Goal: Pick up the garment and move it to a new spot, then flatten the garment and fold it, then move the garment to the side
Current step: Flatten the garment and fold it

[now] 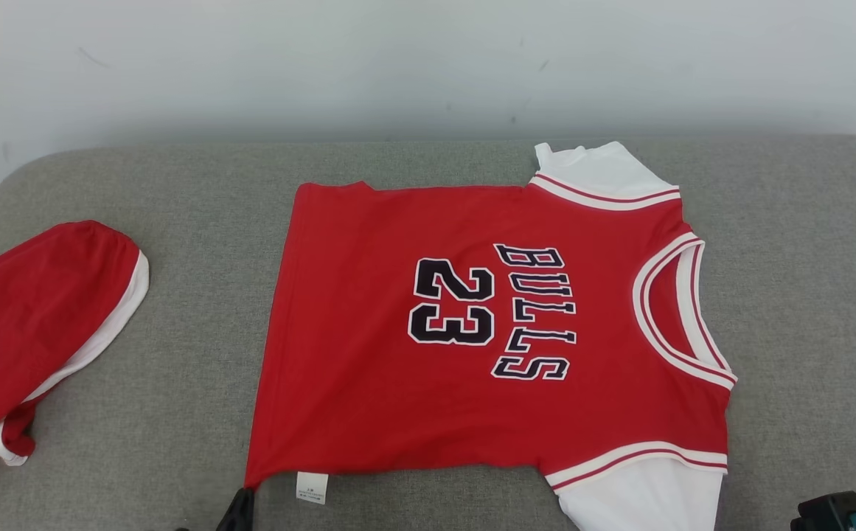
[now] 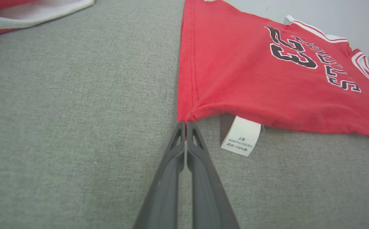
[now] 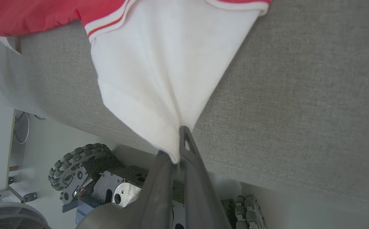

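Note:
The garment (image 1: 486,332) is a red sleeveless-style jersey with white sleeves and "BULLS 23" on it, spread flat on the grey cushioned surface (image 1: 177,192), neck to the right. My left gripper (image 2: 186,124) is shut on the hem's near corner, and its dark fingers (image 1: 238,509) show at the bottom edge of the head view. My right gripper (image 3: 178,144) is shut on the tip of the near white sleeve (image 3: 159,79), which is pulled taut over the surface's front edge. A white care label (image 2: 242,135) hangs out beside the left fingers.
A second red and white piece of clothing (image 1: 37,324) lies bunched at the surface's left end. A pale wall (image 1: 428,66) stands behind. The robot's wheeled base (image 3: 76,165) shows below the front edge. A dark and teal part of my right arm (image 1: 837,512) sits at the lower right.

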Robot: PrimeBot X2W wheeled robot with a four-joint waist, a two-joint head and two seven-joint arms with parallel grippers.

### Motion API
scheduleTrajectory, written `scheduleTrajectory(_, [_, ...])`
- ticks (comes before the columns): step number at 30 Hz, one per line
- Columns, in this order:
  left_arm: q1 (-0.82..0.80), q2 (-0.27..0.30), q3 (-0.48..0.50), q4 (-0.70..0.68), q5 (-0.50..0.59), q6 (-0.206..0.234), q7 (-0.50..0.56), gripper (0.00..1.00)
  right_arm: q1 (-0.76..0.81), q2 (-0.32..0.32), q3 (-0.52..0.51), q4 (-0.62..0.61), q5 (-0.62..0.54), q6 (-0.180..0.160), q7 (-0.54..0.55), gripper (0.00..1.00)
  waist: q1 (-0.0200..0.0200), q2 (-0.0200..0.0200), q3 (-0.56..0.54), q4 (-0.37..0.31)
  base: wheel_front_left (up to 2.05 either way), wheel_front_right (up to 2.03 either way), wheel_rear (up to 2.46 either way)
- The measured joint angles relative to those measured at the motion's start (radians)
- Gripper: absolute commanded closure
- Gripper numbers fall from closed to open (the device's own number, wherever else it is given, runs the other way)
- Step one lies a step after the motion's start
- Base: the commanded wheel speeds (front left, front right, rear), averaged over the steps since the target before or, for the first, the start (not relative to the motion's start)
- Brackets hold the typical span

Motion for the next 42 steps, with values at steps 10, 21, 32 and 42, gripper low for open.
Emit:
scheduleTrajectory(10, [0.016, -0.001, -0.024, 0.035, 0.0, -0.004, 0.004, 0.0, -0.004, 0.012, 0.011, 0.012, 0.012, -0.027, 0.021, 0.0, 0.0, 0.0, 0.008, 0.0, 0.0, 0.0, 0.0])
scheduleTrajectory(21, [0.013, 0.026, 0.05, 0.035, -0.012, 0.008, 0.004, 0.0, -0.005, -0.007, -0.027, -0.002, -0.057, -0.064, -0.018, 0.0, 0.0, 0.0, 0.009, 0.001, 0.0, 0.0, 0.0])
scheduleTrajectory(32, [-0.024, 0.042, 0.158, -0.132, 0.019, 0.038, -0.001, 0.0, -0.153, 0.096, -0.123, -0.034, -0.212, -0.177, -0.281, 0.0, 0.0, 0.0, -0.032, -0.006, 0.0, 0.0, 0.0])
scheduleTrajectory(42, [0.0, 0.035, 0.197, -0.312, 0.065, 0.044, -0.002, 0.0, -0.214, 0.235, -0.1, 0.011, -0.28, -0.194, -0.478, 0.0, -0.0001, 0.0, -0.093, -0.032, 0.0, 0.0, 0.0])
